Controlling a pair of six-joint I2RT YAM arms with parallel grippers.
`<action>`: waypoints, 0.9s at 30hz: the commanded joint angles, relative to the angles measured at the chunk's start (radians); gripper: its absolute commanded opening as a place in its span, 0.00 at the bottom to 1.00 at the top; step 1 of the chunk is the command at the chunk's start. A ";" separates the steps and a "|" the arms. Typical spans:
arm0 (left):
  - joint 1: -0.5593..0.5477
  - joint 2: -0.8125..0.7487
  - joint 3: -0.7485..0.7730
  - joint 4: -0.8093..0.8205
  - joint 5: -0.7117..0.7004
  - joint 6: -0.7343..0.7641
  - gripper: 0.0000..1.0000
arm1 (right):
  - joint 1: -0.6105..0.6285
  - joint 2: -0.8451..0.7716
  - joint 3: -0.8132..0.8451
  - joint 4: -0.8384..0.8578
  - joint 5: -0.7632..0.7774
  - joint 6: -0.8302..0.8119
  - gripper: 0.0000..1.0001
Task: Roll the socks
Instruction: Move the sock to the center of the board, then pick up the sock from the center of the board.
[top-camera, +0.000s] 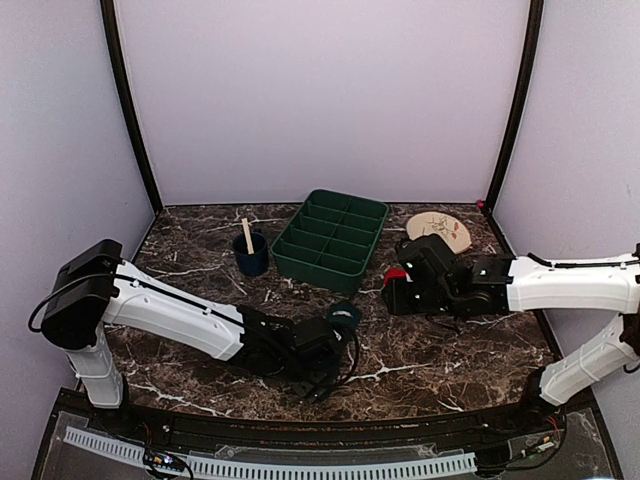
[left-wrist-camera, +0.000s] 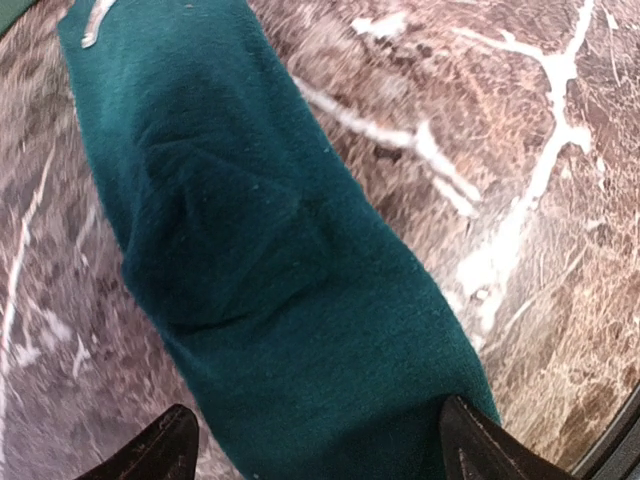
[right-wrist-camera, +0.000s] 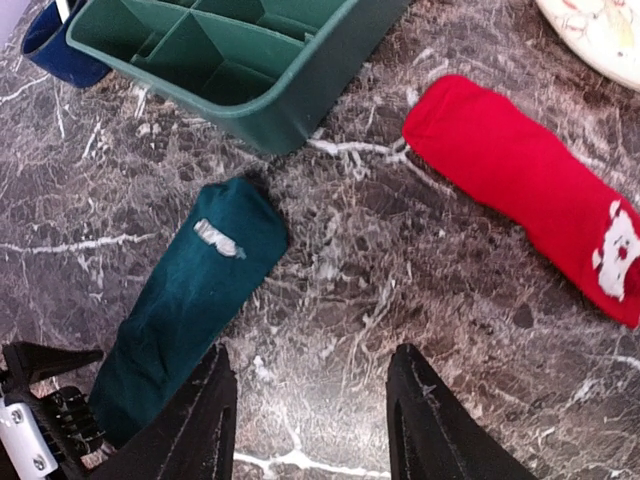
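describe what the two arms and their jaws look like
The left arm and right arm have white tubular links with boxy black joints and wrists. A thin black cable loops at the left shoulder. The jaws are black and taper to points.

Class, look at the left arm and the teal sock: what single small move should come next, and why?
Probably close the left gripper on the teal sock. Its fingers stand open on either side of the sock's near end, and the sock lies flat and unrolled, so gripping that end seems the way to start the roll.
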 joint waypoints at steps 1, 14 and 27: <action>0.005 0.058 -0.020 -0.154 -0.085 0.104 0.87 | 0.008 -0.038 -0.068 0.112 -0.044 0.043 0.47; 0.047 -0.430 -0.110 -0.231 -0.182 -0.129 0.95 | 0.074 0.076 -0.003 0.201 -0.096 -0.084 0.46; 0.156 -0.859 -0.356 -0.123 -0.120 -0.203 0.97 | 0.383 0.385 0.412 -0.070 0.009 -0.209 0.46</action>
